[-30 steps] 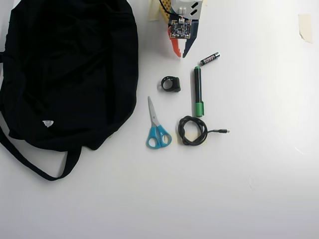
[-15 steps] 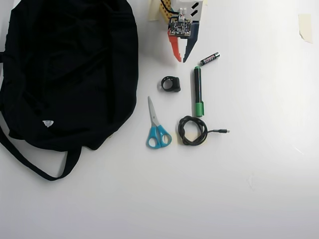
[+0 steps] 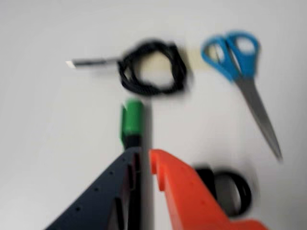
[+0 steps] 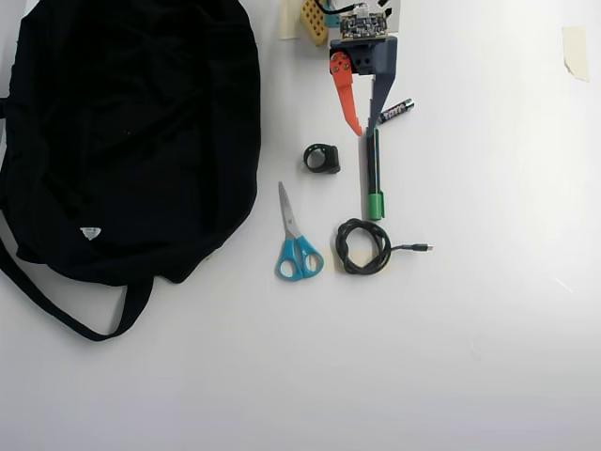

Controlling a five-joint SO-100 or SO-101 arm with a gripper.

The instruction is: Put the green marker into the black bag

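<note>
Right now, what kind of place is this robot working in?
Probably a home or hobby test bench: a plain white table laid with everyday items, namely blue scissors, a coiled cable and a black bag.

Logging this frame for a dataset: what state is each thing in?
green marker: capped, flat on table, not lifted
gripper: open, over marker's top end
black bag: slumped flat
scissors: closed
cable: coiled, plug end loose
battery: lying flat
</note>
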